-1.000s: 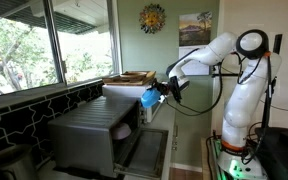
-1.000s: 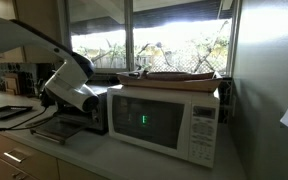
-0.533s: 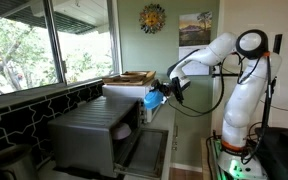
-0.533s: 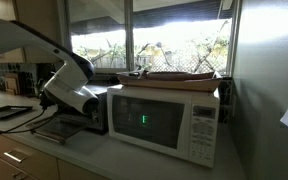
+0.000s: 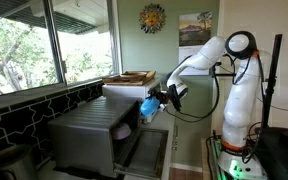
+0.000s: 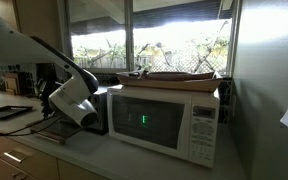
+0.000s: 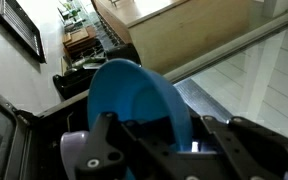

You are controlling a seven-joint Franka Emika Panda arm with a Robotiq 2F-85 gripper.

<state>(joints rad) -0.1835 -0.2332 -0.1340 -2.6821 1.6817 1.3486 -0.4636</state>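
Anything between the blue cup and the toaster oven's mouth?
Nothing. An exterior view shows only bare air between the blue cup and the toaster oven, above its open door.

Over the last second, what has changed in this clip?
The pincer, shut on the blue object, has sunk a little toward the open front of the toaster oven; the arm leaned with it. Nothing was let go or newly grasped. The toaster oven, its open door and the microwave stayed as they were.
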